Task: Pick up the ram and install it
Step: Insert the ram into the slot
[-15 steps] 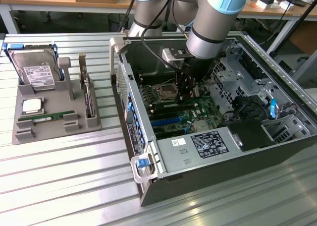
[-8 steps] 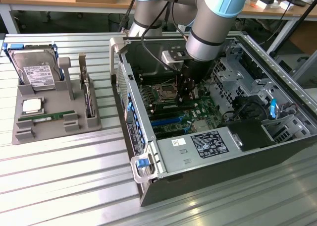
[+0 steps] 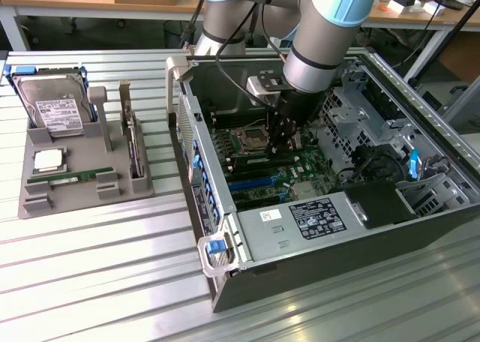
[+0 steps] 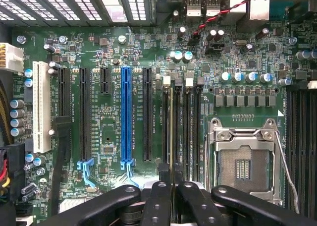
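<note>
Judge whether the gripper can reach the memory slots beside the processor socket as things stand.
Probably yes: the case lies open, and the gripper holds the ram edge-on right over the memory slots, nothing between.

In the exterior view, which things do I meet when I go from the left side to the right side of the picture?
Hard drive in the grey holder tray → upright expansion card → open computer case → CPU socket → gripper → blue-tabbed drive bay.
</note>
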`<state>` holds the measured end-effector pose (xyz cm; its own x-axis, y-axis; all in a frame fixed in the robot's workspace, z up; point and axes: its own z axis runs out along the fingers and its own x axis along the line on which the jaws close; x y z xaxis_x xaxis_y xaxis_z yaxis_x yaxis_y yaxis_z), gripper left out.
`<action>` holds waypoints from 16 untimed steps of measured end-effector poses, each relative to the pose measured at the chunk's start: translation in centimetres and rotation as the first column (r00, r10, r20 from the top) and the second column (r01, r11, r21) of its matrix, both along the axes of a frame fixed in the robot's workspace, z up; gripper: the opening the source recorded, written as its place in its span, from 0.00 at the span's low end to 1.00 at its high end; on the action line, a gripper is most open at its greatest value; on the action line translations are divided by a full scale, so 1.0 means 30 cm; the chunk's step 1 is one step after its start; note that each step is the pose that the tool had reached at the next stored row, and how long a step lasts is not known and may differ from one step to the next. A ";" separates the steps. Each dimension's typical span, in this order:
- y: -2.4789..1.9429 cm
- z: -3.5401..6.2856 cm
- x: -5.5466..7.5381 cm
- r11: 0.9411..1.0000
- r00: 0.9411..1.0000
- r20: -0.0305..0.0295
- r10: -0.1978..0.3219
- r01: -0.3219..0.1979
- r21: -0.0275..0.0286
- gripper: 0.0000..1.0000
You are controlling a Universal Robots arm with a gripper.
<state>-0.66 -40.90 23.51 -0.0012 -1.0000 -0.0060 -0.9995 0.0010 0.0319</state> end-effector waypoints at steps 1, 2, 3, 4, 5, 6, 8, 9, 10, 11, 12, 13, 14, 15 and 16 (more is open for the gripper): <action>-0.001 0.000 0.000 1.000 1.000 0.000 0.001 -0.001 0.000 0.12; -0.003 0.000 0.000 1.000 1.000 0.000 0.003 -0.003 0.000 0.12; -0.004 0.000 0.000 1.000 1.000 0.000 0.006 -0.006 0.000 0.12; -0.004 0.000 0.000 1.000 1.000 0.000 0.007 -0.007 0.000 0.12; -0.004 0.000 0.000 1.000 1.000 0.000 0.007 -0.007 0.000 0.12; -0.005 0.000 0.000 1.000 1.000 0.000 0.007 -0.007 0.000 0.12; -0.005 -0.001 0.000 1.000 1.000 0.000 0.007 -0.007 0.000 0.12; -0.005 -0.002 0.000 1.000 1.000 0.000 0.007 -0.007 0.000 0.12; -0.005 -0.003 0.000 1.000 1.000 0.000 0.007 -0.007 0.000 0.12; -0.005 -0.005 0.000 1.000 1.000 0.000 0.007 -0.007 0.000 0.12; -0.005 -0.005 0.000 1.000 1.000 0.000 0.007 -0.007 0.000 0.12; -0.005 -0.005 0.000 1.000 1.000 0.000 0.007 -0.007 0.000 0.12; -0.005 -0.006 0.000 1.000 1.000 0.000 0.008 -0.008 0.000 0.13; -0.005 -0.006 0.000 1.000 1.000 0.000 0.008 -0.008 0.000 0.19; -0.005 -0.005 0.000 1.000 1.000 0.000 0.007 -0.007 0.000 0.19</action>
<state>-0.67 -41.05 23.35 0.0061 -1.0000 -0.0061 -0.9995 -0.0063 0.0318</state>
